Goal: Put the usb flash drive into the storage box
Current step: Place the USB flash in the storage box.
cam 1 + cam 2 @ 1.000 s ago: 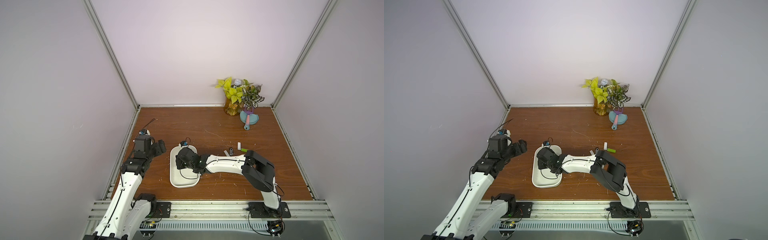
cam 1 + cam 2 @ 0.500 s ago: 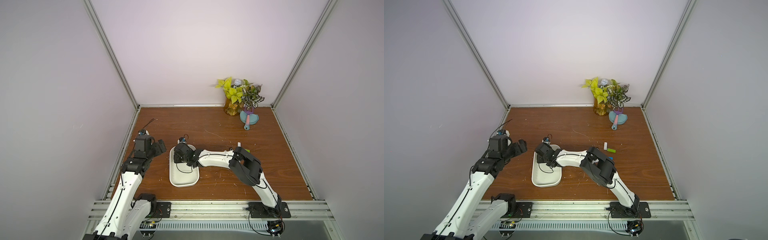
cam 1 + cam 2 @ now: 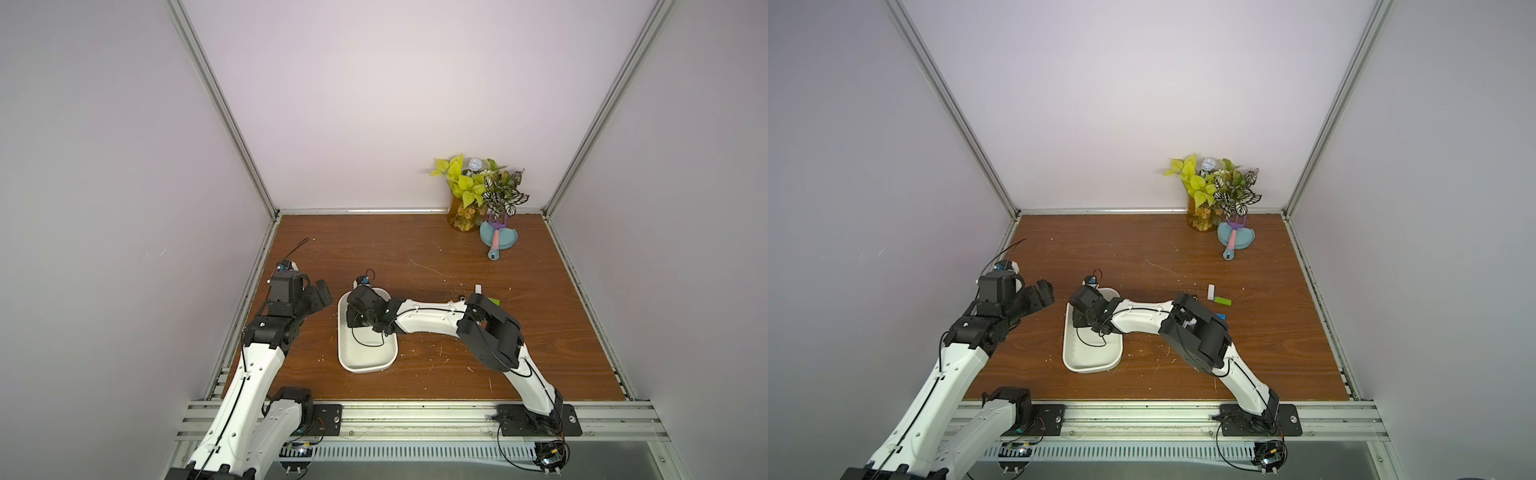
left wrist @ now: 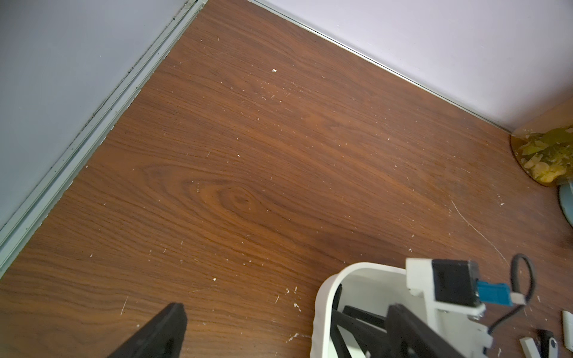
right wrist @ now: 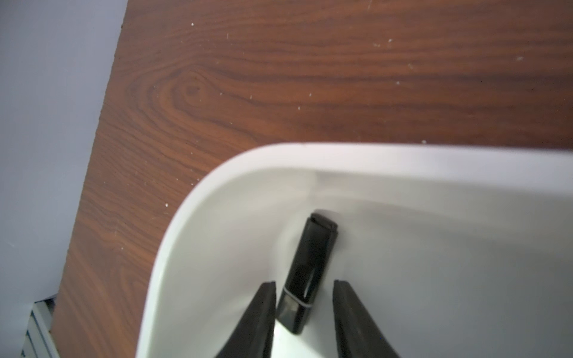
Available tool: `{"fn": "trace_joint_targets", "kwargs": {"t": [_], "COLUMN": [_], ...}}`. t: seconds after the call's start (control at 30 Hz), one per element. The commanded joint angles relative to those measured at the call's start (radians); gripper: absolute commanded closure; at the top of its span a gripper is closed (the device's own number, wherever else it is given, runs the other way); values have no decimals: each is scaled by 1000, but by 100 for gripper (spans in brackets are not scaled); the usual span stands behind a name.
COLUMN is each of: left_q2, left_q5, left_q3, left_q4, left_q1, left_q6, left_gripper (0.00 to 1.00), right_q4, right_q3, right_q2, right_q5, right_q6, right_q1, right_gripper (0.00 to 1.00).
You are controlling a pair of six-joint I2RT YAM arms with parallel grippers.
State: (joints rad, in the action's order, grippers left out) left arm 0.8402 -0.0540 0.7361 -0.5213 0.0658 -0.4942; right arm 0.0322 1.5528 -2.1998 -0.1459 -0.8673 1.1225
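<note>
The storage box (image 3: 365,368) (image 3: 1092,368) is a shallow white tray on the wooden table, left of centre. My right gripper (image 3: 357,318) (image 3: 1081,318) reaches down into its far end. In the right wrist view the black usb flash drive (image 5: 310,266) lies on the tray floor near the rim (image 5: 341,155). The right gripper (image 5: 304,282) is open, its fingers standing either side of the drive's near end with a gap on one side. My left gripper (image 3: 318,293) (image 4: 288,310) hangs wide open and holds nothing, just left of the tray (image 4: 325,297).
A white stick (image 3: 1211,291) and a green stick (image 3: 1223,300) lie on the table right of the tray, beside the right arm's elbow. A potted plant (image 3: 478,191) and a blue dish (image 3: 498,239) with a pink-handled tool stand at the back right. Walls close in three sides.
The right jaws have parted from shut, and the drive now lies on the tray floor. The right gripper edged toward the tray's far end. The left arm has barely moved.
</note>
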Motion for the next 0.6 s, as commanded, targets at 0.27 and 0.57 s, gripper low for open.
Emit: {"fn": "trace_joint_targets", "kwargs": {"t": [0.27, 0.57], "left_q2": [-76, 9], "left_q5": [171, 78], "left_q3": [-3, 31], "left_q4": [56, 195], "left_q1": [81, 595], "left_q6": [67, -80], "left_gripper": [6, 14], "right_q4": [-97, -112], "right_q3": [-477, -919], "right_q2": [698, 1019], "right_q5": [-131, 8], "right_q6": [336, 326], "right_q1": [-213, -843], "right_gripper": [62, 62]}}
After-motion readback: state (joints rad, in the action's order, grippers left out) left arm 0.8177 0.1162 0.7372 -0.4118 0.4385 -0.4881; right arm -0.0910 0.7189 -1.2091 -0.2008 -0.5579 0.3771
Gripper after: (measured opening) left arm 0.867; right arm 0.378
